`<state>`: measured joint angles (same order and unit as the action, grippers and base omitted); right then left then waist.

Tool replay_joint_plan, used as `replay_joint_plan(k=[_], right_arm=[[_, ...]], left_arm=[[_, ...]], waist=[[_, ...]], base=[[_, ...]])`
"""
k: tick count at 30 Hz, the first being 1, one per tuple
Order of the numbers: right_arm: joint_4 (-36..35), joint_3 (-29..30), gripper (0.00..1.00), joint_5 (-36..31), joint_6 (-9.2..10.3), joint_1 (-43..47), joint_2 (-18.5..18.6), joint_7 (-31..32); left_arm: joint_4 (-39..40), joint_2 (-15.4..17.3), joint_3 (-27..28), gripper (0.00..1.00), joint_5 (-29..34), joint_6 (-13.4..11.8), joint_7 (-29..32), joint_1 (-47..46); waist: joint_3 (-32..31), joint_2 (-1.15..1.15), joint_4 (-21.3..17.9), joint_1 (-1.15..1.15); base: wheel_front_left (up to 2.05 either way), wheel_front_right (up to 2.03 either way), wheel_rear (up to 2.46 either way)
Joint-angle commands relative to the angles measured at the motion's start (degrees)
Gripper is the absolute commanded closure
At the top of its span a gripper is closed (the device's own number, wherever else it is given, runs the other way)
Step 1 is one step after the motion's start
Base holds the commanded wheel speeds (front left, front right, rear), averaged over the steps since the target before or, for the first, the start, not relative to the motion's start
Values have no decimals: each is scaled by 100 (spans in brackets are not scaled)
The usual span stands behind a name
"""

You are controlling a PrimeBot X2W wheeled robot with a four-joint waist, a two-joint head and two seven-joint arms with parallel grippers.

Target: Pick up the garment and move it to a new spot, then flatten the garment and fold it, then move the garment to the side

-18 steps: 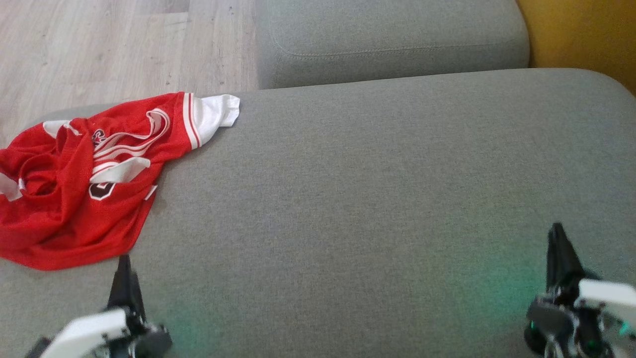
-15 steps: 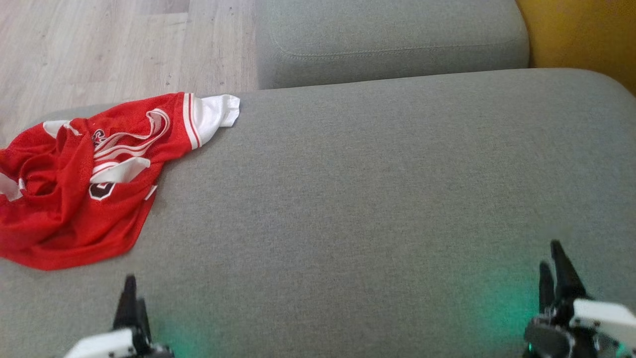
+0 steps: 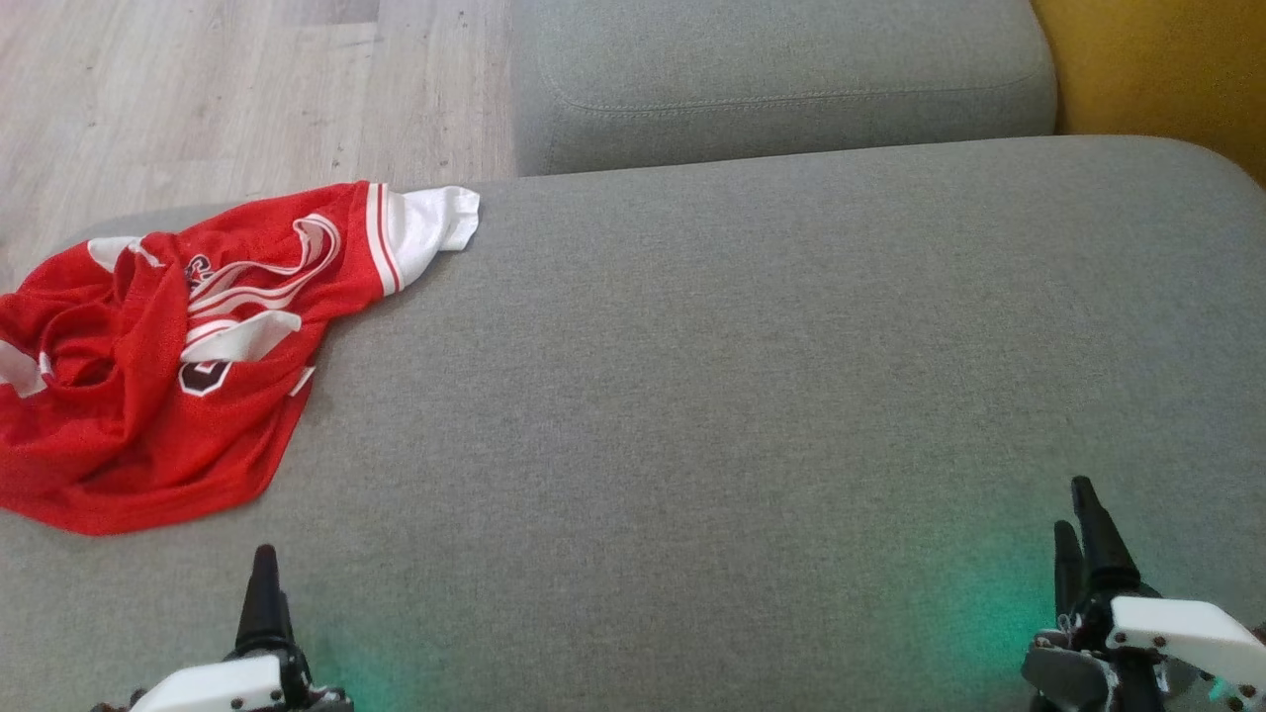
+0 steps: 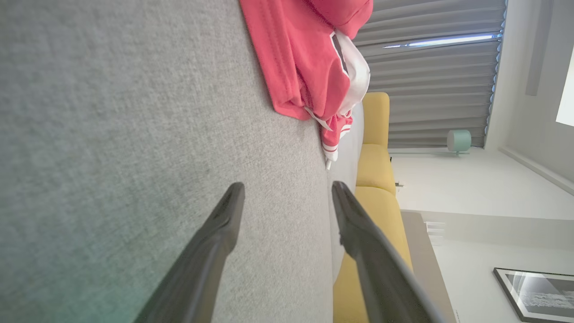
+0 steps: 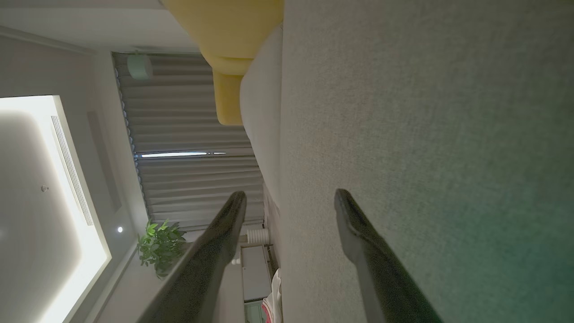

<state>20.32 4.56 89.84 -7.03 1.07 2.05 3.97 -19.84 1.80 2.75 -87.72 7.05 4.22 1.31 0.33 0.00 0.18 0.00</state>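
The big grey sofa seat (image 3: pixel 752 376) takes up most of the head view. Behind it there's a second grey cushion (image 3: pixel 781 89), with wood floor (image 3: pixel 198 99) at the far left and a yellow seat (image 3: pixel 1157 69) in the far right corner. The red-and-white jersey (image 3: pixel 148 396) lies crumpled at the sofa seat's left edge, one white sleeve end poking toward the middle. The left gripper (image 4: pixel 287 186) sits low left, near the jersey but not touching it, fingers spread wide and empty. The right gripper (image 5: pixel 290 194) is low right, well apart from the jersey, also wide and empty.
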Motion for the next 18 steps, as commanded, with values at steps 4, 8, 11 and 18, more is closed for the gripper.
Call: replay_joint_plan(k=[4,8,11,18], right_arm=[[-200,-117,0,-427,-7,-305,34,-115],[-198,-126,0,-836,-9,-324,35,-182],[-228,-128,0,-1178,-10,-331,37,-232],[-431,-245,0,-1890,-12,-330,40,-351]], left_arm=[[319,50,30,0,360,7,-125,-278],[422,52,42,0,642,-23,-193,-284],[488,53,36,0,878,-58,-244,-290],[615,57,-97,0,1583,-121,-363,-301]], waist=[[17,0,13,0],[27,0,33,0],[32,0,53,0],[35,0,103,0]], base=[[0,0,0],[0,0,0],[0,0,0],[0,0,0]])
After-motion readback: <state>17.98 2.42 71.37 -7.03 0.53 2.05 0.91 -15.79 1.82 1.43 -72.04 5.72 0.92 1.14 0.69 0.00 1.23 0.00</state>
